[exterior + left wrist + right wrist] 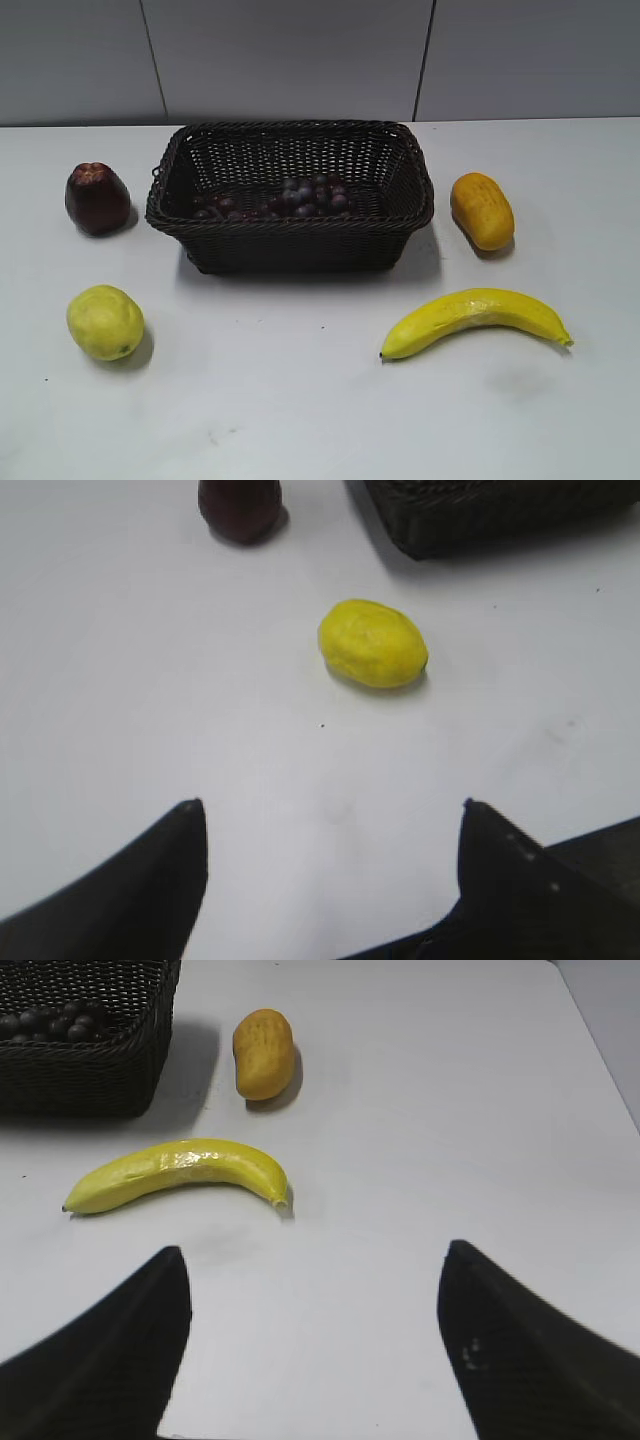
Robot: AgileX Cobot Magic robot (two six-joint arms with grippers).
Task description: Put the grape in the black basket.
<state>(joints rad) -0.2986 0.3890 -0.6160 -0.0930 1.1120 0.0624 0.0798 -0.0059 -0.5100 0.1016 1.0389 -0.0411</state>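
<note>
Check both grippers first: the left gripper [330,830] and the right gripper [315,1280] have their fingers spread wide, holding nothing, above bare table [300,400]. Beyond them lie the lemon [373,643] and the banana [178,1173]. The grape [290,198] lies inside the black basket [290,240]. You may treat placement as done; nothing appears left.

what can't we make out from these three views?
- Grape in the black basket: the near wall hides the bunch's lower part in the exterior view; the right wrist view crops it.
- Dark red fruit: cut by the left wrist view's top edge.
- Arms: absent from the exterior view.
</note>
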